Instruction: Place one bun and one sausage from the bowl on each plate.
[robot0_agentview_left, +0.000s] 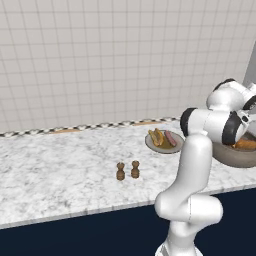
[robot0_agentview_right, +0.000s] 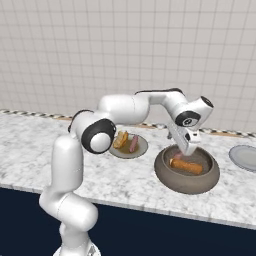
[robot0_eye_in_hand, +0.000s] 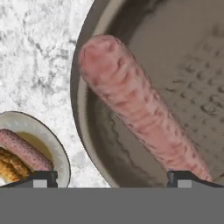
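Jaws wide above one sausage (robot0_eye_in_hand: 140, 109).

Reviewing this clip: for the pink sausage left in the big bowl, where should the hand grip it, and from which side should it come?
Grip the sausage around its middle, across its narrow width, coming down from above through the bowl's open top. It is a long, rounded piece lying against the inner wall, so a sideways approach looks blocked by the thick rim. The hand hangs open right over it, so it probably needs only to lower.
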